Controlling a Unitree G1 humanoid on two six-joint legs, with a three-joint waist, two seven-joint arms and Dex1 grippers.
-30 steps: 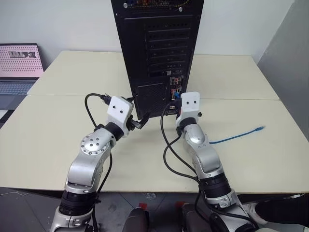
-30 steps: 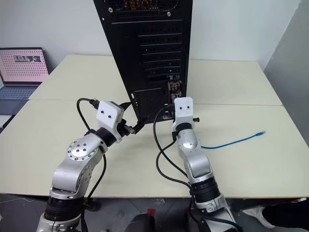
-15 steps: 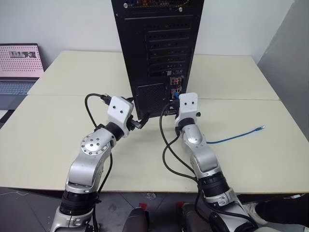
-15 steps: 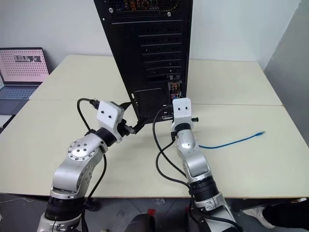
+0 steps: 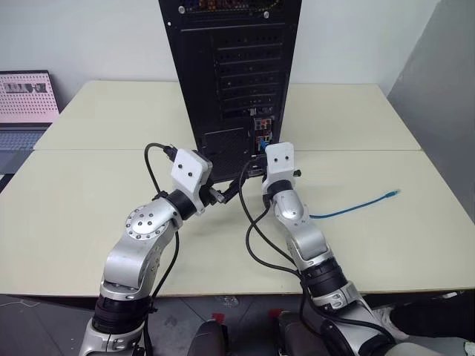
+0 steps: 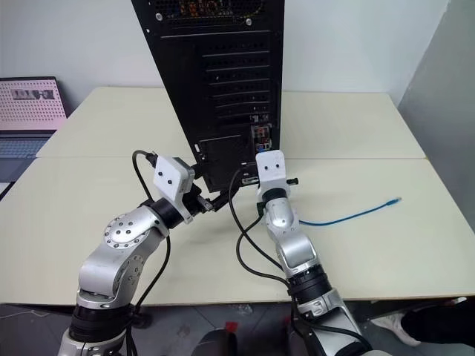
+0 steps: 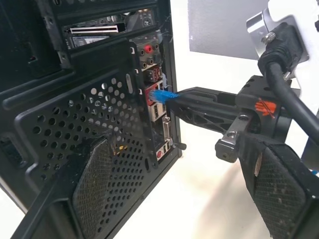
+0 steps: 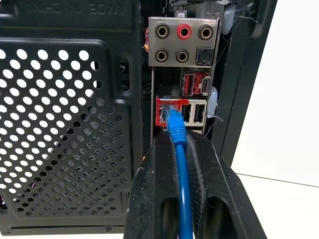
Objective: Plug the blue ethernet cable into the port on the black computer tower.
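The blue ethernet cable (image 8: 182, 199) ran up between the two black fingers of the right pincer (image 8: 175, 149), which was closed on it just behind the blue-booted plug (image 8: 174, 121). The plug's tip stood at the mouth of the port (image 8: 166, 110), a dark socket in a red frame within the connector strip of the black computer tower (image 5: 230, 67), below the round audio jacks (image 8: 182, 41); whether it had seated fully could not be told, though most of the boot lay outside the socket. Outward from the right pincer, the cord trailed back past the right arm and across the surface (image 5: 89, 208) to its free end (image 5: 390, 193), well apart from the tower on the robot's right. The left pincer (image 5: 228, 191) stood wide open and held nothing, beside the perforated grille (image 7: 89, 129) near the tower's lower rear corner. A laptop (image 5: 26, 104) sat at the far left edge. The step in hand appeared to be insertion itself: alignment looked achieved and the plug was entering. The next move probably called for a straight push along the plug's axis until it latched, without sideways tilt, followed by release of the right pincer; the idle left pincer could brace the case if it slid.
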